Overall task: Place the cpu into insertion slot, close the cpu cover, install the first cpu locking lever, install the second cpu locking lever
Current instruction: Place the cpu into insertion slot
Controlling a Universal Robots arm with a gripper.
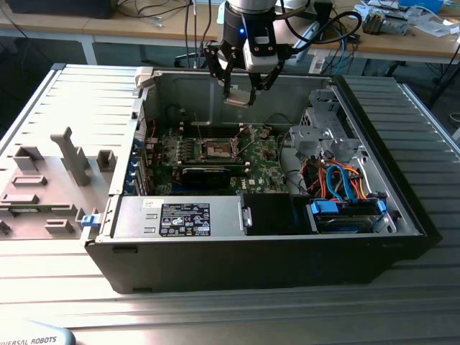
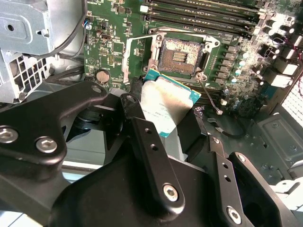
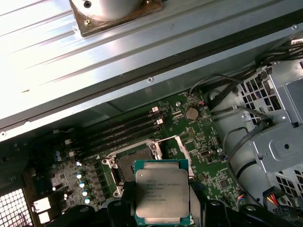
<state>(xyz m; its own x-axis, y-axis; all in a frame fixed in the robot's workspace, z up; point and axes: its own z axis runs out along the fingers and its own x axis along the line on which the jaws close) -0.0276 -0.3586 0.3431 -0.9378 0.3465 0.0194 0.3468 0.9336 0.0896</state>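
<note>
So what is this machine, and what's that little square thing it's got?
It is a robot arm working over an open computer case. One picture is taken from off the arm; the two wrist views come from cameras riding on the arm. Its fingers pinch a cpu, a flat silver chip. It hangs above the green motherboard, near the square insertion slot, which has no chip in it.

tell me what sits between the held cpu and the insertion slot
Nothing: in the exterior view, only open air separates the cpu from the insertion slot.
</note>
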